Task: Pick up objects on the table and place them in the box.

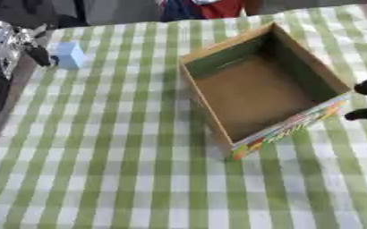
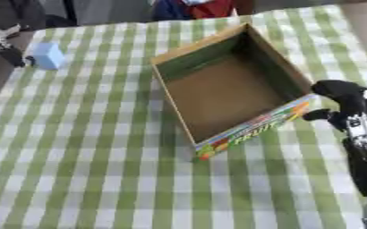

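Note:
A light blue block (image 1: 69, 54) lies on the checked cloth at the far left. My left hand (image 1: 13, 41) comes in from the upper left edge, and one dark fingertip (image 1: 39, 56) sits right against the block's left side, not closed round it. The open cardboard box (image 2: 232, 134) stands in the middle, turned at an angle, with only its brown floor showing inside. My right hand (image 2: 349, 103) hovers just off the box's right front corner. Its thumb and fingers are spread and hold nothing.
The green and white checked table (image 1: 100, 170) stretches wide in front of the box. Its left edge (image 1: 6, 112) runs close to the block. A person in red and blue clothing (image 1: 206, 8) is at the far edge.

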Robot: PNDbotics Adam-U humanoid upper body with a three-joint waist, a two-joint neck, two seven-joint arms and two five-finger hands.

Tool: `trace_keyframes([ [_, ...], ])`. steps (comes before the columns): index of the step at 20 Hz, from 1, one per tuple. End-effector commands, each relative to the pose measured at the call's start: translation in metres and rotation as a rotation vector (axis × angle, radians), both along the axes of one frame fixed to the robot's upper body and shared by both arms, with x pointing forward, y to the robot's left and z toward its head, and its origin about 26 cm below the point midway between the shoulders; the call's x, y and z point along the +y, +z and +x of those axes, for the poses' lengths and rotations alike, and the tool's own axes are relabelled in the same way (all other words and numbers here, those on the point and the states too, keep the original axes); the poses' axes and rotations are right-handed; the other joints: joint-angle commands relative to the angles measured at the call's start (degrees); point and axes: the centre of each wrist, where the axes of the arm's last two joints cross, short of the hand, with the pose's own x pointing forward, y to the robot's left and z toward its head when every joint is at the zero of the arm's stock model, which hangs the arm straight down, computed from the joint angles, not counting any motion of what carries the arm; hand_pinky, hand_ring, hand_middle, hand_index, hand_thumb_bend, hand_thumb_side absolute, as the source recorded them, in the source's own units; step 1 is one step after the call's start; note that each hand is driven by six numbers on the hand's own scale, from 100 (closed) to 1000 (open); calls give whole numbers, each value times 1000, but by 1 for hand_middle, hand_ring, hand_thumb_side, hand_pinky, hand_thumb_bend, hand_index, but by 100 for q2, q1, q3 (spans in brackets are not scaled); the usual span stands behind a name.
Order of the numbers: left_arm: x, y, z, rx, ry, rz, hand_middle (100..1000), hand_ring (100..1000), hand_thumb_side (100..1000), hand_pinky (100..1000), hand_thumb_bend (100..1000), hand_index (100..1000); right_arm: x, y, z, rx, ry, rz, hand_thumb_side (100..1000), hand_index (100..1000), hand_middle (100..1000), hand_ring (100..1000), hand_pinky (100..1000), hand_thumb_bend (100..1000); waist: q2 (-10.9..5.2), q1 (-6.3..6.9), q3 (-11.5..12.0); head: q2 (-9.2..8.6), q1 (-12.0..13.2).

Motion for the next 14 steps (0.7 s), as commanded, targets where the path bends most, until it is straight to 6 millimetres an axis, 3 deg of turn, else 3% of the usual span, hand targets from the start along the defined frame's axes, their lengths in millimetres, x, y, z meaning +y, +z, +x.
trace_keyframes([
  [1,4,21,-3,-48,5,19,928,949,125,911,287,967,1,6,0,-29,1,-2,562,686,723,829,582,100,-54,-6,-6,-81,6],
  [14,2,12,-1,-62,2,-37,881,908,151,886,268,945,3,7,0,-31,4,6,561,685,724,830,581,100,50,-61,-67,-211,76],
])
